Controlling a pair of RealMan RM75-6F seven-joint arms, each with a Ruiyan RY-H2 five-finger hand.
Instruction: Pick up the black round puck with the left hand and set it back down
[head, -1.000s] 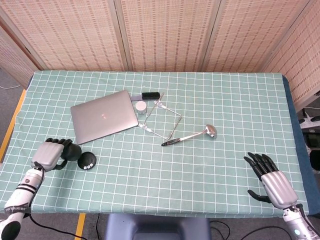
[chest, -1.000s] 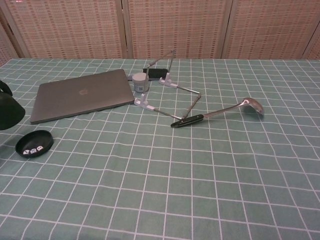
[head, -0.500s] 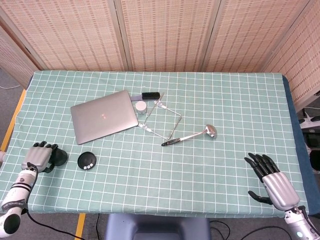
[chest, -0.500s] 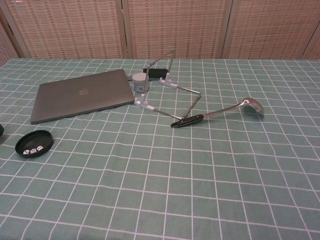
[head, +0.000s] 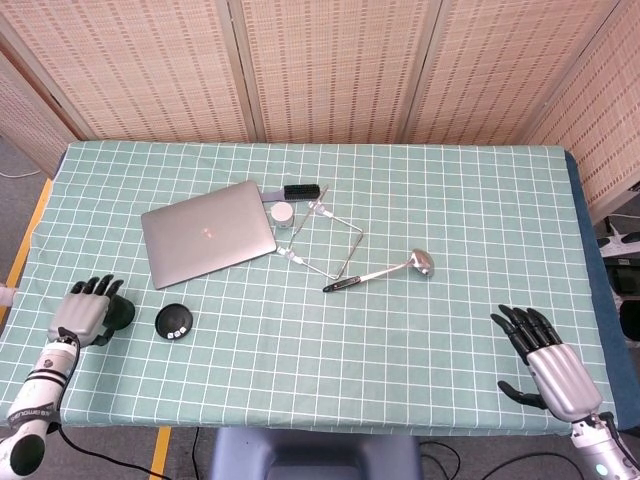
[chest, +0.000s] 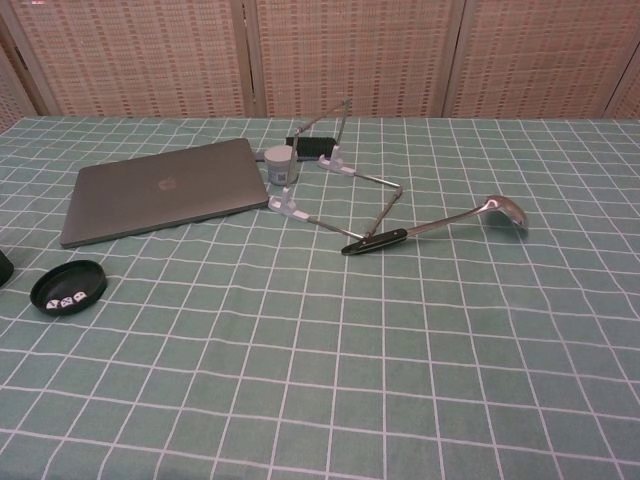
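From the head view, a green checked tablecloth (head: 400, 200) is seen covering the table. Near its left front edge the left hand (head: 88, 314) is seen just above the cloth with fingers spread and nothing held. The black round dish (head: 175, 321) lies flat on the cloth just beside that hand, on its right, apart from the fingers. Behind the dish a closed grey laptop (head: 208, 244) is placed at an angle. At the laptop's far right corner a small white jar (head: 283, 216) and a black hairbrush are found, and a bent wire frame (head: 333, 242) is spread to the right of them. A metal ladle (head: 385, 270) with a black handle lies beside the frame, its bowl pointing right. Near the right front corner the right hand (head: 545, 362) is seen held above the table with fingers apart, and nothing is grasped by it.

From the chest view, the dish (chest: 68, 286) is seen at the left, with small white marks visible inside its rim. A dark sliver at the left edge cannot be identified with certainty. The laptop (chest: 162, 189) is seen behind the dish, then the jar (chest: 282, 165), the hairbrush (chest: 309, 146), the wire frame (chest: 345, 185) and the ladle (chest: 440, 228) further right. Neither hand is clearly shown here.
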